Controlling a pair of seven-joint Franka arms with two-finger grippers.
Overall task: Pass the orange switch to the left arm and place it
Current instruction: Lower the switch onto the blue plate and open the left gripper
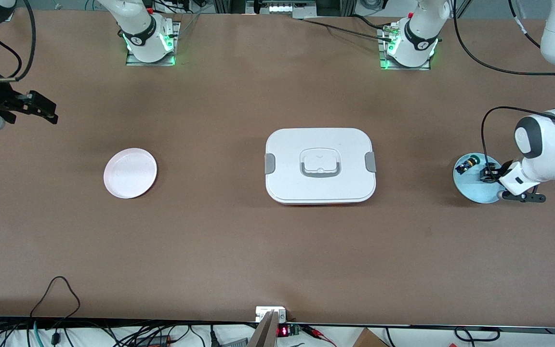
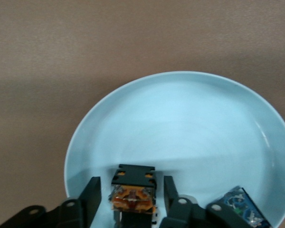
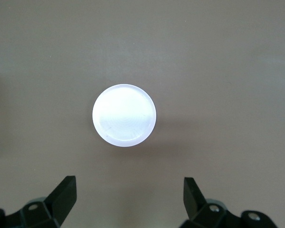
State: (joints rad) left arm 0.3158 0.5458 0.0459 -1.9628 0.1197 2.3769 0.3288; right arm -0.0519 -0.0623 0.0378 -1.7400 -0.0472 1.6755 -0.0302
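The orange switch [image 2: 133, 192] lies on the pale blue plate [image 2: 180, 128], its tan-orange base block and black body showing in the left wrist view. My left gripper [image 2: 131, 180] is down on the plate [image 1: 475, 190] at the left arm's end of the table. It is open, with a finger [image 2: 92, 194] on each side of the switch and a small gap on both sides. In the front view the left gripper [image 1: 488, 173] hides the switch. My right gripper [image 1: 41, 108] is open and empty, up in the air at the right arm's end.
The white box [image 1: 321, 166] with grey clips sits mid-table between the two plates. A pale pink plate [image 1: 130, 172] lies toward the right arm's end and shows in the right wrist view [image 3: 124, 115]. A blue-and-black switch with a green cap [image 1: 468, 164] lies on the blue plate.
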